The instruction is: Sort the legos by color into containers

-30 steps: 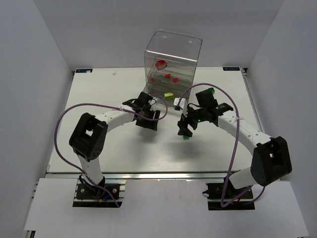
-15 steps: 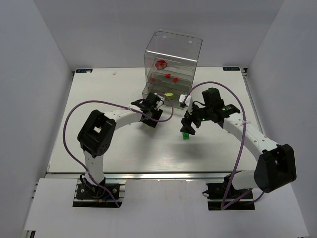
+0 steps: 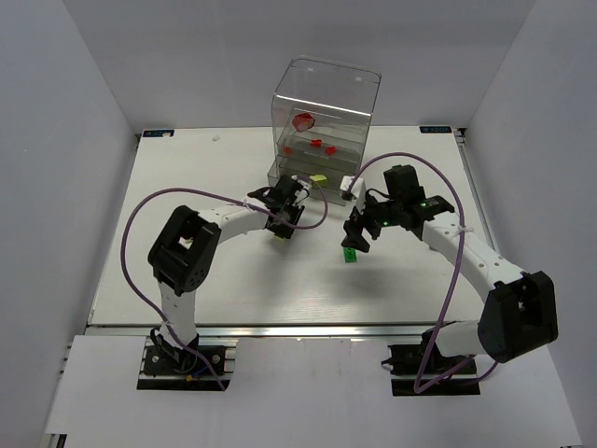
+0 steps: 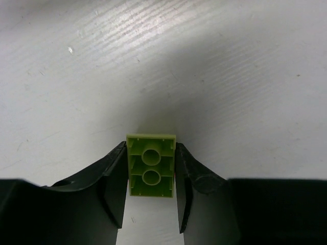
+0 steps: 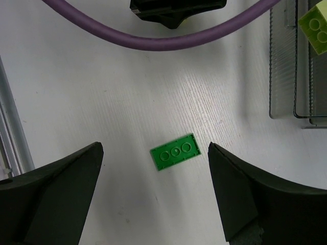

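white brushed surface (image 3: 177,196), pale grey walls closing it in on the left, right and far sides. there's a small dark tag (image 3: 157,133) at the far left corner, lettering too small to read. the tall clear drawer box (image 3: 325,103) stands at the middle of the far edge, with red bricks (image 3: 317,144) on its upper shelves and a lime brick (image 5: 317,30) in a low drawer. just in front of it, the left end effector (image 4: 150,149) is clenched on a yellow-green brick (image 4: 150,173), hollow underside to the camera, a finger on each long side. the right end effector (image 5: 153,150) hangs spread wide over a dark green brick (image 5: 175,151), which lies flat, touches neither finger and sits well apart from every edge. a purple cable (image 5: 168,41) arcs across beyond it.
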